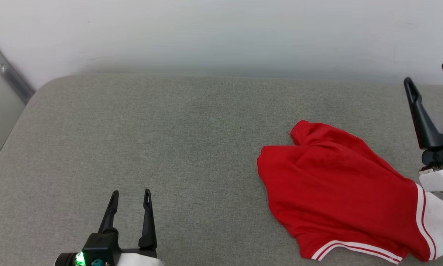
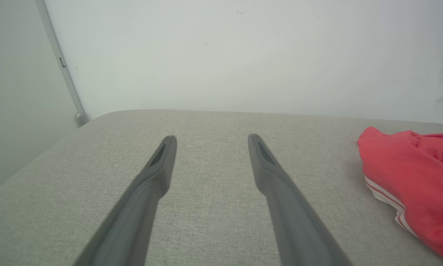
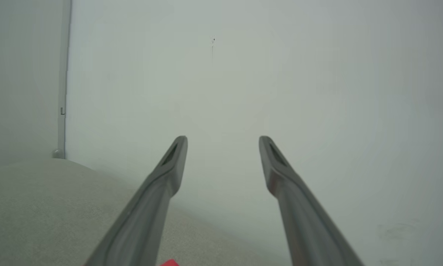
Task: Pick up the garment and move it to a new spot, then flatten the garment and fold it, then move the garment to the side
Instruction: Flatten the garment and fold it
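Note:
The garment [image 1: 339, 192] is a bright red shirt with red-white striped trim and a white sleeve, lying crumpled on the right part of the grey cushioned surface [image 1: 151, 140]. Its front print is hidden. In the left wrist view the garment [image 2: 413, 173] lies at the right edge. My left gripper [image 1: 131, 193] stands open at the lower left, far from the cloth, with nothing between its fingers; its own view shows the left gripper [image 2: 210, 137] over bare cushion. My right gripper [image 1: 430, 74] is open at the right edge, raised above the garment's right end. In the right wrist view the right gripper [image 3: 222, 138] points at the wall.
A pale wall [image 1: 221, 33] runs along the back edge of the surface. A metal strip [image 1: 11, 79] stands at the far left corner. The surface's rounded left edge [image 1: 7, 136] runs along a pale grey panel.

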You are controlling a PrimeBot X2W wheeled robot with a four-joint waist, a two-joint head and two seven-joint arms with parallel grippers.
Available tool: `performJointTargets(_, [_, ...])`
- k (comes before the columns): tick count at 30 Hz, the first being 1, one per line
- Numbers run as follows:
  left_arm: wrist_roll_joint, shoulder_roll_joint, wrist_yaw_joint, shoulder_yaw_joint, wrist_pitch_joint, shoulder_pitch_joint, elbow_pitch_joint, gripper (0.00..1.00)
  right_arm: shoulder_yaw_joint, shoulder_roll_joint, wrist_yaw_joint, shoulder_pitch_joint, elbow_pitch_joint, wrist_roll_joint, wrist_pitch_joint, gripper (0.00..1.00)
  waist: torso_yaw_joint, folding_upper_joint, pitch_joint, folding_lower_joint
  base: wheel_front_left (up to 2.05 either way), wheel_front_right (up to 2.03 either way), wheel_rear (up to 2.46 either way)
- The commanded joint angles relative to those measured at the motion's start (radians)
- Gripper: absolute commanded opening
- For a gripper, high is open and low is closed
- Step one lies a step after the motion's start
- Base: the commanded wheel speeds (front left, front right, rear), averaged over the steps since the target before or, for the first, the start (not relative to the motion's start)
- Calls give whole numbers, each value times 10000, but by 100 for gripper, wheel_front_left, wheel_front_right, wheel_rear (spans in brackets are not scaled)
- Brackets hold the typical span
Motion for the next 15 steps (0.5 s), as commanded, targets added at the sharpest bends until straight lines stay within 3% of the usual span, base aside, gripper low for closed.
performJointTargets(1, [25, -7, 35, -25, -26, -71, -10, 100, -125, 187, -7, 202, -173, -76, 17, 100, 17, -1, 14, 0, 0, 0, 0])
performJointTargets(7, [-47, -6, 45, 2, -26, -136, 9, 100, -1040, 1357, -7, 936, -782, -621, -375, 100, 55, -1, 95, 0, 0, 0, 0])
performJointTargets(15, [-34, -6, 71, 5, -26, -173, -13, 100, -1533, 2990, -7, 2487, -147, -1408, -1167, 100, -30, -1, 180, 0, 0, 0, 0])
